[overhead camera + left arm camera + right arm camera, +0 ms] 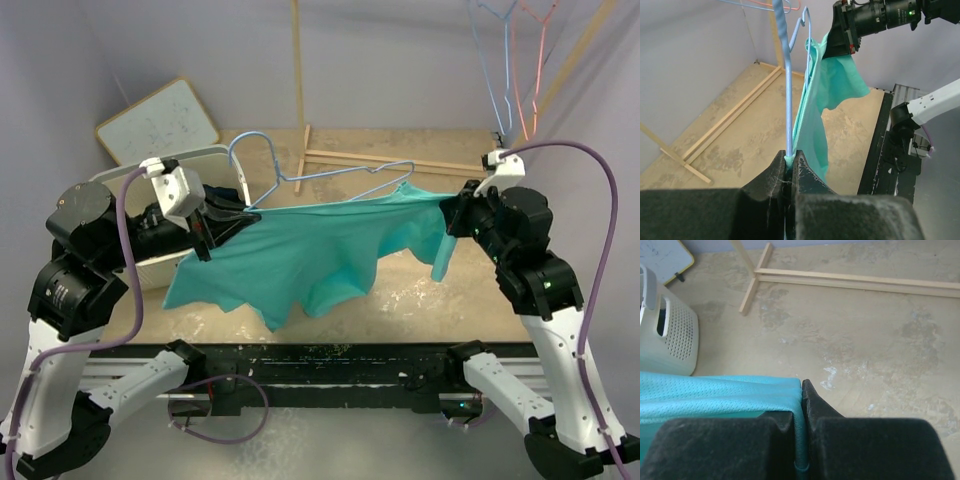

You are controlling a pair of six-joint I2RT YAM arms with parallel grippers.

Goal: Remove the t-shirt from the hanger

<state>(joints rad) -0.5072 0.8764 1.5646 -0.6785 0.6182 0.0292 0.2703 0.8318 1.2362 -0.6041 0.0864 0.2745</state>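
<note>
Top view: t-shirt (320, 250) hangs spread in the air between the two arms, above the table (450, 300); its lower hem sags in folds towards the surface.

Hanger (786, 100): blue wire, hook end up and tilted to the left; most of the frame shows bare above the shirt's top edge, so the garment looks largely slid off. One end seems to sit in the cloth at the left arm; judgement only.

Why held like this: one arm anchors the wire, the other takes the cloth at the far side; drawing them apart would strip the shirt along the wire rather than bunch it.

Left gripper (790, 162): fingers (774, 172) pressed together on the hanger wire, no gap visible. A sliver of teal fabric is caught at the same pinch; how much, I cannot tell.

Right gripper (804, 390): fingers (817, 407) closed tight on a rolled edge of the t-shirt — only a thin fold lies between the pads. It touches no wire that I can see.

Also present: white laundry basket (667, 335) at the left rear; wooden rack base (850, 280) behind.

Progress, judged: near the end; risk is the fabric trapped with the wire on the left.
</note>
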